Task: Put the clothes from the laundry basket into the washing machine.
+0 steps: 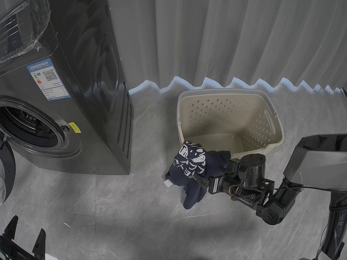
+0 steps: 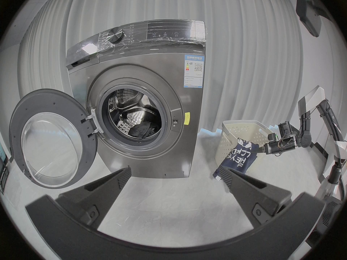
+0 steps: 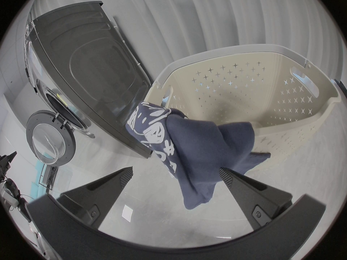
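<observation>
Washing machine point(image 1: 90, 91) at left, its round door point(image 2: 50, 138) swung wide open; a dark item point(image 2: 142, 129) lies in the drum. The machine's side panel faces the laundry basket point(image 1: 224, 92), which stands apart from it on the grey floor point(image 1: 126, 206) before a pale curtain point(image 1: 217, 29) (basket walls pierced with star-shaped holes). The navy garment point(image 1: 191, 163), printed in white, hangs outside the basket's near-left corner, toward the machine; whether its lowest fold touches the floor cannot be told. The right arm lies low and roughly level, reaching in from the right. The right pincer point(image 3: 175, 170) has its fingers spread wide, the garment beyond its fingertips and not held. The left pincer point(image 1: 28, 223), low at near left, faces the drum opening, wide and holding nothing.
</observation>
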Controlling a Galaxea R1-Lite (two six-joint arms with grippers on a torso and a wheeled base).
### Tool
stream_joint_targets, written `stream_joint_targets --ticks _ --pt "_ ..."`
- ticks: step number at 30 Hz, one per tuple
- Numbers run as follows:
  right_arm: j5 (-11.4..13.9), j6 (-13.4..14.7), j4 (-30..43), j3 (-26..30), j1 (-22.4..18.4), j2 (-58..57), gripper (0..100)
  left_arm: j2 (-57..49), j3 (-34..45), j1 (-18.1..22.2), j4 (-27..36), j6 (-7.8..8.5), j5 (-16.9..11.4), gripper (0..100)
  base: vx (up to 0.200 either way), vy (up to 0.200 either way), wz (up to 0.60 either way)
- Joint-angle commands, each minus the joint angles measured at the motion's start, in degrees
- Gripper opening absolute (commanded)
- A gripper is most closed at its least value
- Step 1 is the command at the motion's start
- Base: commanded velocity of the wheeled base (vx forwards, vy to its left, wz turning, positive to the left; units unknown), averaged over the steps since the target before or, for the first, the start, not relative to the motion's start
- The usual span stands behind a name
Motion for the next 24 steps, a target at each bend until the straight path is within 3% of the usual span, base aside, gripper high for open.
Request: stream_joint_targets --ticks 1,12,13,24 --pt "0.0 -0.2 0.1 -2.6 -1.0 2.0 100 -0.4 1.0 0.0 0.0 0.02 0.0 100 0.0 0.0 0.0" --pt "0.0 -1.3 -0.8 -6.3 -3.1 4.5 100 -0.4 1.0 0.0 0.0 0.28 0.0 100 0.0 0.0 0.0" --pt "0.0 -1.3 -1.7 -6.3 -2.8 4.5 0 -0.4 1.0 0.0 0.0 0.28 0.0 100 0.0 0.0 0.0" --pt "0.4 -0.7 -4.8 -2.6 0.4 -0.6 0 -0.4 1.0 0.0 0.0 -0.33 0.0 100 0.0 0.0 0.0"
